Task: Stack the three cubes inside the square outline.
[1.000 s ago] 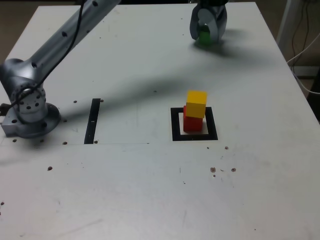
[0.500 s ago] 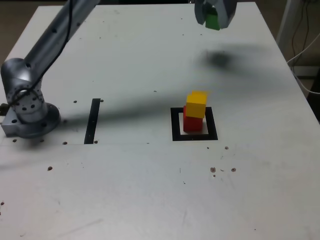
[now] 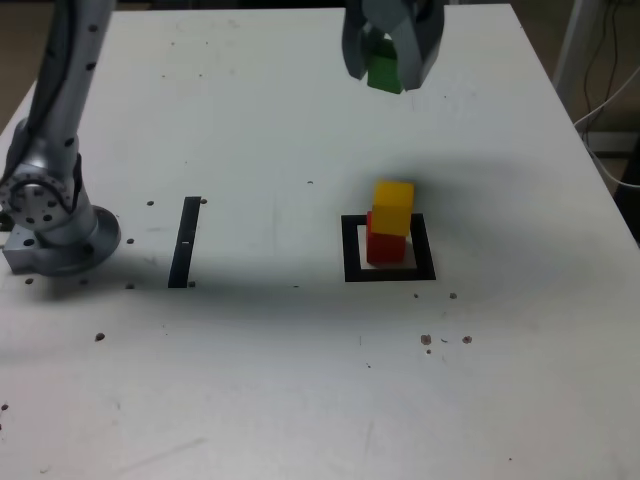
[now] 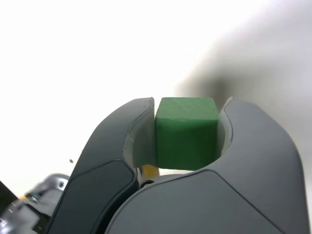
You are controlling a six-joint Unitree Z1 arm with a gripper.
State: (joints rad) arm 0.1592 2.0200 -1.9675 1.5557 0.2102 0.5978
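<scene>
Exterior view has the black square outline (image 3: pixel 354 270) nearest of the task stuff, right of the middle, with the red cube (image 3: pixel 385 248) sitting inside it. The yellow cube (image 3: pixel 393 207) rests on top of red, looking a touch off to the right, so those two are probably the base and middle of the stack. The thin black strip (image 3: pixel 184 243) lies over to the left, nothing on it.

Farther back, the gripper (image 3: pixel 385 68) is clamped on the green cube (image 3: pixel 384 74), up off the table. Wrist view shows green pinched between both fingers with its end sticking out, which likely makes it easy to set down on yellow. The arm (image 3: pixel 68 85) rises from its base at far left, and the gripper hangs fingers down, tilted a bit. Green probably needs to come nearer and get lined up; a bump could topple yellow.
</scene>
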